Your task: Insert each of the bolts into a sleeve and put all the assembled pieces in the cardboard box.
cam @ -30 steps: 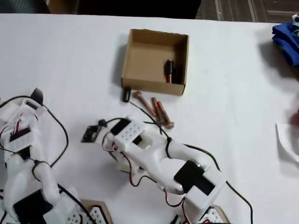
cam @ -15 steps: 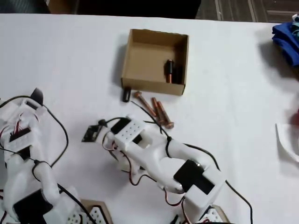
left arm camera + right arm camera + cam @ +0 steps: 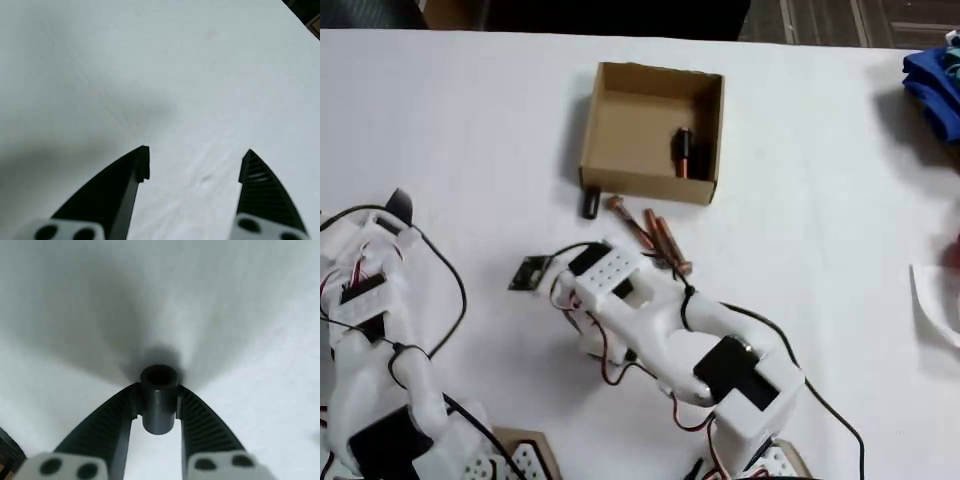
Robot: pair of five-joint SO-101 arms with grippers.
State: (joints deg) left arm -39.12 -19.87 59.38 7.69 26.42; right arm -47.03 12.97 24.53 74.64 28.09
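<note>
As right fingers (image 3: 107, 429) grip, sleeve (image 3: 159, 401) sits between them.

blue cloth (image 3: 932, 88) cut off at edge

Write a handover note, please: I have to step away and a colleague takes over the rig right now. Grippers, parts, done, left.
Left gripper: open, over bare table, holding nothing.
Right gripper: shut on a black sleeve, bore facing the wrist camera.
Parts: cardboard box at the table's far middle; loose bolts and a second sleeve lie just in front of it.
Done: one assembled piece lies in the box.
Left: fit the loose bolts into sleeves, probably starting with the held one, then box them.
</note>
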